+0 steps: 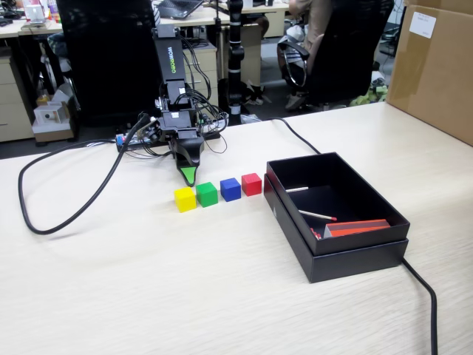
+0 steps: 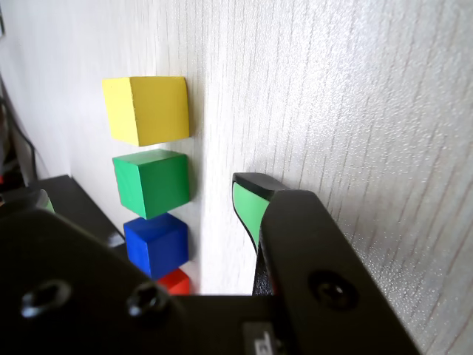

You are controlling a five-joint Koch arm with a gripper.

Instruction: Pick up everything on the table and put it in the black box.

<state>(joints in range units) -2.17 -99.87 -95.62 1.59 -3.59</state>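
Four cubes sit in a tight row just ahead of the fingertips: yellow cube (image 1: 185, 199), green cube (image 1: 207, 194), blue cube (image 1: 230, 188), red cube (image 1: 251, 183), nearly touching, none lifted. The neat line suggests a staged start. The gripper (image 1: 190, 175) points down at the table just behind the green cube, holding nothing; only one green finger (image 2: 247, 203) shows clearly, so I can't tell its spread. The black box (image 1: 369, 255) lies beyond the red end, open-topped with low walls. Bare table lies all round; tight gaps favour taking end cubes first.
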